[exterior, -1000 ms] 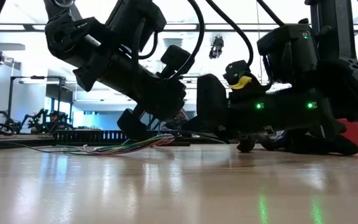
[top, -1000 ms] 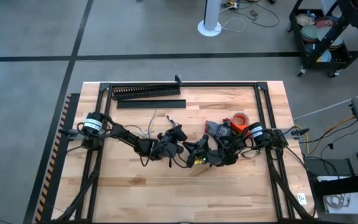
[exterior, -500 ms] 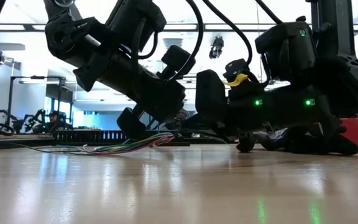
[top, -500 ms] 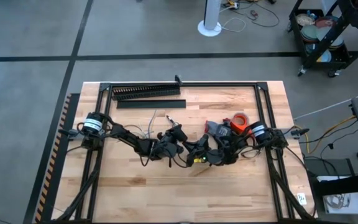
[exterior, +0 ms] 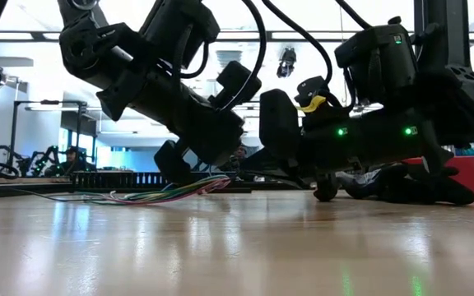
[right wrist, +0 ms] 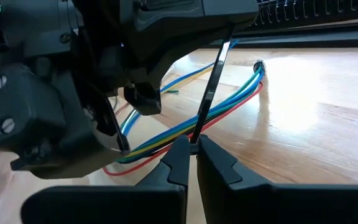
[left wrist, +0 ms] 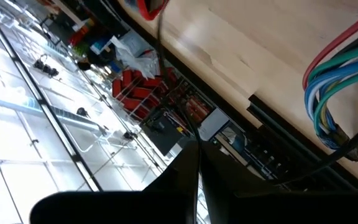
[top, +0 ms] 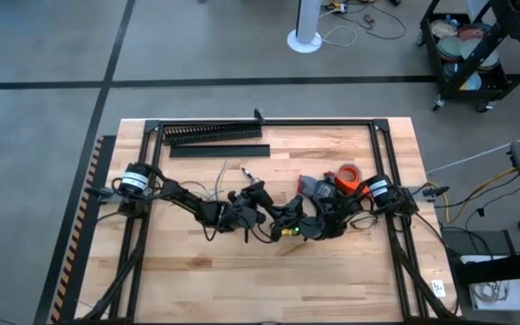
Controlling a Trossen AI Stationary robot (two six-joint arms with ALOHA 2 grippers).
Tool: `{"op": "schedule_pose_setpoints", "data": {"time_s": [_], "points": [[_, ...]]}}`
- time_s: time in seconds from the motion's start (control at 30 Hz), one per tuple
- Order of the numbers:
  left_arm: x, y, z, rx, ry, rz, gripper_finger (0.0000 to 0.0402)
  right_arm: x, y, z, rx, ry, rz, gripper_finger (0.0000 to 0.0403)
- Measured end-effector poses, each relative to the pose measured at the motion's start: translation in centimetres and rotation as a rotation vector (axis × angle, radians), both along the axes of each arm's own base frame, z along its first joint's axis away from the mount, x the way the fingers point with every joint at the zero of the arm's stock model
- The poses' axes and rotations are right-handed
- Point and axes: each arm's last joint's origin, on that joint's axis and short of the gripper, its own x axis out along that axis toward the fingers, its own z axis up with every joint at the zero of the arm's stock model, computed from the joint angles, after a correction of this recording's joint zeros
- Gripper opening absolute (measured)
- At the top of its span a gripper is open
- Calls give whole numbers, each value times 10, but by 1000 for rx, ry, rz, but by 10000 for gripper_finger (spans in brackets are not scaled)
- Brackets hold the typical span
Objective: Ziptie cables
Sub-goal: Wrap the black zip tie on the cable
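Right wrist view: the right gripper (right wrist: 190, 149) is closed on the lower end of a ziptie (right wrist: 210, 90), a thin dark strip that rises at a slant across the cables (right wrist: 197, 121), a bundle of coloured wires lying on the wooden table (right wrist: 309, 137). The bundle's dark-tipped end lies toward the black comb-toothed duct (right wrist: 316, 11) at the table's far edge. The upper end of the strip is held by the left gripper (left wrist: 196, 163), whose fingers are pressed together on it in the left wrist view. In the high view both arms are seen meeting near the table's middle, the left gripper (top: 246, 209) just beside the right gripper (top: 283, 219). An orange tape roll (top: 348, 176) is seen by the right arm.
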Motion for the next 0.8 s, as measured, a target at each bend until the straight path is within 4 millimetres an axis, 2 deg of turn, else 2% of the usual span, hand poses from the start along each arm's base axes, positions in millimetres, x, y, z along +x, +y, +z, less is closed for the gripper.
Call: {"op": "schedule_pose_setpoints", "data": {"time_s": [0.8], "points": [[-9, 3, 1, -9, 35, -34, 0, 0, 0, 0, 11, -2, -1, 0]]}}
